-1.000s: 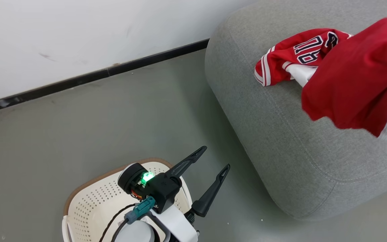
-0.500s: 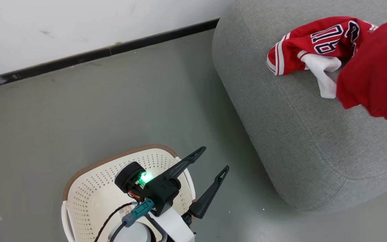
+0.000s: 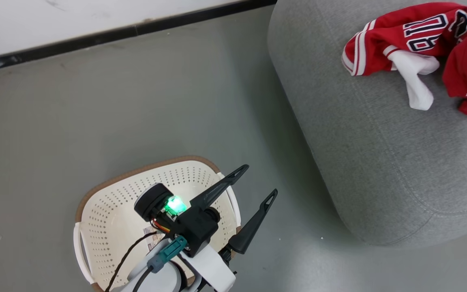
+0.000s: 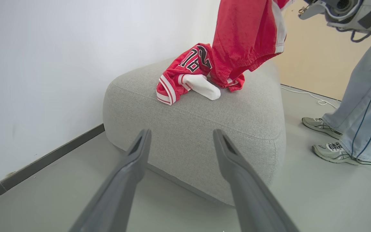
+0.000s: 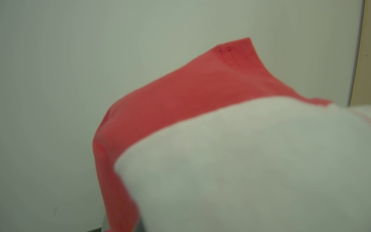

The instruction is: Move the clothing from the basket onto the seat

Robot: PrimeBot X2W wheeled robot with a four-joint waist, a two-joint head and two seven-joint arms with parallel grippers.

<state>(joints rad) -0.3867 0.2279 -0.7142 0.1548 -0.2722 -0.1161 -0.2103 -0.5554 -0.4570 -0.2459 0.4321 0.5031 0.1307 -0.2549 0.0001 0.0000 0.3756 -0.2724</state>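
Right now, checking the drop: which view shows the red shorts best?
Left wrist view: the shorts hang over the seat, mostly visible. Head view crops them at its right edge; right wrist view blurs them close up.

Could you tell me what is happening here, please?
The robot is moving laundry from the cream perforated plastic basket to the large grey fabric sofa. The red jersey with striped trim lies crumpled on the sofa. The red shorts with white trim hang from above, lower end touching the sofa beside the jersey; cloth sits close before the right wrist camera, so the right gripper's hold cannot be confirmed. The left gripper hovers open and empty above the basket's edge. A person's legs stand by the sofa.
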